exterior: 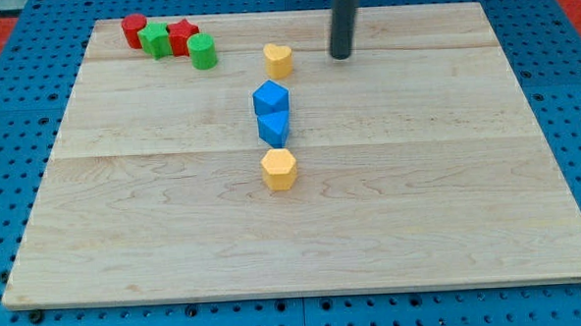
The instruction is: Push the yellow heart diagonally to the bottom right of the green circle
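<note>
The yellow heart [278,59] lies near the view's top centre of the wooden board [450,205]. The green circle [202,51] stands to its left, at the right end of a row of blocks in the top left. My tip [341,55] rests on the board just right of the yellow heart, with a small gap between them. The dark rod rises out of the view's top edge.
A red circle [133,30], a green star-like block [154,39] and a red star [181,36] sit left of the green circle. Two blue blocks [271,98] [274,127] and a yellow hexagon [279,169] line up below the heart.
</note>
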